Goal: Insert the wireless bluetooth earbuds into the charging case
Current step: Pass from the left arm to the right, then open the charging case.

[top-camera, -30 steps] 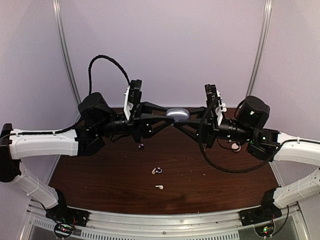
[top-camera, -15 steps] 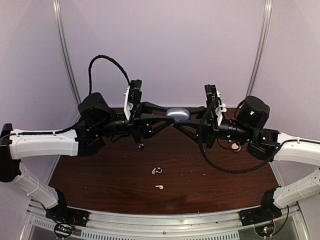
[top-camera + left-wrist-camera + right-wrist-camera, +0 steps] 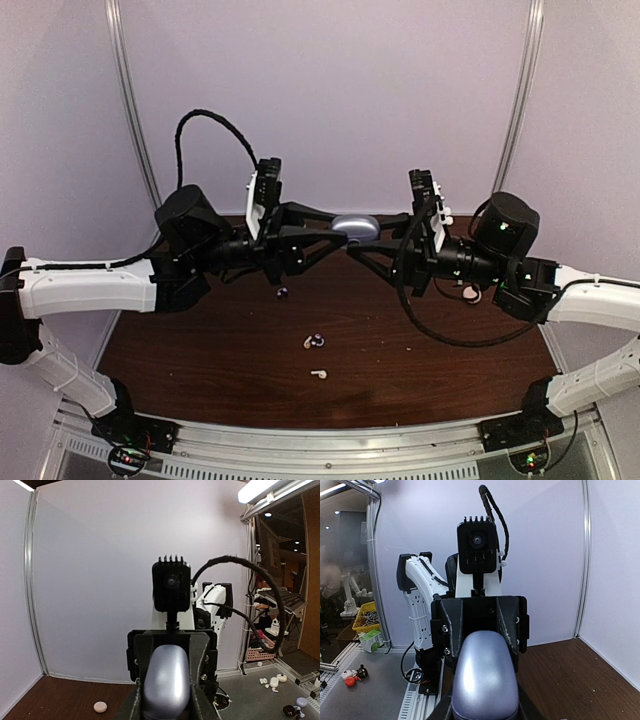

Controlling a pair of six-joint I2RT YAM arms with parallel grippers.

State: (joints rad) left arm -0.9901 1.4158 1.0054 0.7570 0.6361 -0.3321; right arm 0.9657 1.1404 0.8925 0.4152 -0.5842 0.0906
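We see the charging case [image 3: 355, 227] as a smooth, glossy oval shell of pale lavender-grey with its lid closed, and light glints along its rounded top. It hangs in the air above the far middle of the counter [image 3: 200, 340], lying lengthwise between the two arms. The left end effector [image 3: 338, 233] is closed most of the way on the case's left end. In the left wrist view its dark fingers hug both sides of the shell. The right end effector [image 3: 379, 234] meets the other end, and in its own wrist view its fingers also lie narrowly against the sides of the case, so both have hold of it.

The earbuds are tiny next to the case and all lie on the dark wood below it. A dark earbud [image 3: 282, 292] sits under the left arm. A pair of earbuds [image 3: 315, 341], one white and one dark, touch each other near the middle. A white earbud [image 3: 318, 374] with a short stem lies just nearer to us.

Against the frame from a second ago we find almost nothing changed. The case sits at the same spot between the arms, both arms keep their stretched pose, and the earbuds lie where they did. We cannot make out any widening of either grip from above
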